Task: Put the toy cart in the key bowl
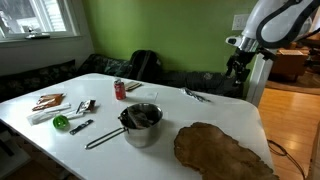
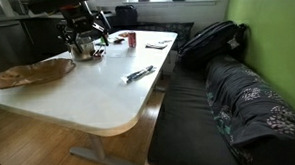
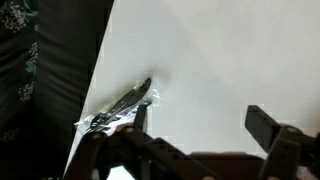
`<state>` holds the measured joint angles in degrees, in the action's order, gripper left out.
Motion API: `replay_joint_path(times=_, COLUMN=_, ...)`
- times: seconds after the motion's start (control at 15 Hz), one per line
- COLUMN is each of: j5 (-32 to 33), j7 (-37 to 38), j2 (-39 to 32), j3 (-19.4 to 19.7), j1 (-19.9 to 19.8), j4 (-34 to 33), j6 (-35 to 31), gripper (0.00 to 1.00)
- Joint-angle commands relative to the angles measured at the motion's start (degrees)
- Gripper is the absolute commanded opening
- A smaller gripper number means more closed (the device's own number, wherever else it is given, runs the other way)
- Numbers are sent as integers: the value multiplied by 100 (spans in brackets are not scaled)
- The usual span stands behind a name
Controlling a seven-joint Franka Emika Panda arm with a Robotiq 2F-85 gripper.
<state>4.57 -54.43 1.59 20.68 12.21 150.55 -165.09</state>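
The key bowl [image 1: 225, 150], a wide brown dish with a wavy edge, lies at the near right of the white table; it also shows in an exterior view [image 2: 32, 72]. A small red item [image 1: 81, 107] among the clutter at the left may be the toy cart; it is too small to be sure. My gripper [image 1: 237, 72] hangs above the table's far right edge, far from both, and also shows in an exterior view [image 2: 84, 40]. In the wrist view my gripper [image 3: 200, 118] is open and empty above bare table, with a wrapped utensil [image 3: 125, 103] to its left.
A steel pot [image 1: 142, 123] with a long handle stands mid-table. A red can [image 1: 120, 89], a green object [image 1: 61, 122] and small tools lie to the left. The wrapped utensil [image 1: 195, 95] lies near the far edge. A dark couch [image 2: 238, 99] runs along the table.
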Motion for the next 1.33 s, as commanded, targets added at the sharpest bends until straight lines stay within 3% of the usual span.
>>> replay_joint_path(times=0.0, j5=-32, j7=25, j2=-90, j3=-569, j1=-527, j4=-18, j6=-20, gripper=100)
replay_joint_path(times=0.2, j5=-70, j7=37, j2=-118, j3=-576, j1=-455, j4=-65, j6=-21, gripper=100)
replay_joint_path(times=0.27, j5=-388, j7=357, j2=-581, j3=-115, j1=173, j4=-279, j6=-399, gripper=100)
replay_joint_path(times=0.33, j5=-415, j7=753, j2=-1020, j3=-254, j1=105, j4=-466, j6=-954, gripper=100)
replay_joint_path(times=0.47, j5=-1594, j7=734, j2=-1542, j3=-722, j1=221, j4=-849, j6=-1614, gripper=100)
replay_joint_path(times=0.53, j5=-2039, j7=839, j2=-1671, j3=-1194, j1=58, j4=-1063, j6=-1717, gripper=100)
replay_joint_path(times=0.67, j5=-2440, j7=1155, j2=-2279, j3=-1833, j1=-124, j4=-1704, j6=-2016, gripper=100)
replay_joint_path(times=0.8, j5=-2526, j7=1437, j2=-2937, j3=-2069, j1=-13, j4=-2425, j6=-2264, gripper=100)
replay_joint_path(times=0.87, j5=-1583, j7=2364, j2=-3234, j3=-1986, j1=20, j4=-2749, j6=-2341, gripper=100)
replay_joint_path(times=1.07, j5=-896, j7=3305, j2=-3811, j3=-1990, j1=-13, j4=-3684, j6=-2091, gripper=100)
replay_joint_path(times=1.13, j5=-638, j7=3373, j2=-3351, j3=-1935, j1=30, j4=-3052, j6=-2212, gripper=100)
replay_joint_path(times=1.27, j5=-515, j7=3603, j2=-3683, j3=-1946, j1=-4, j4=-3491, j6=-2205, gripper=100)
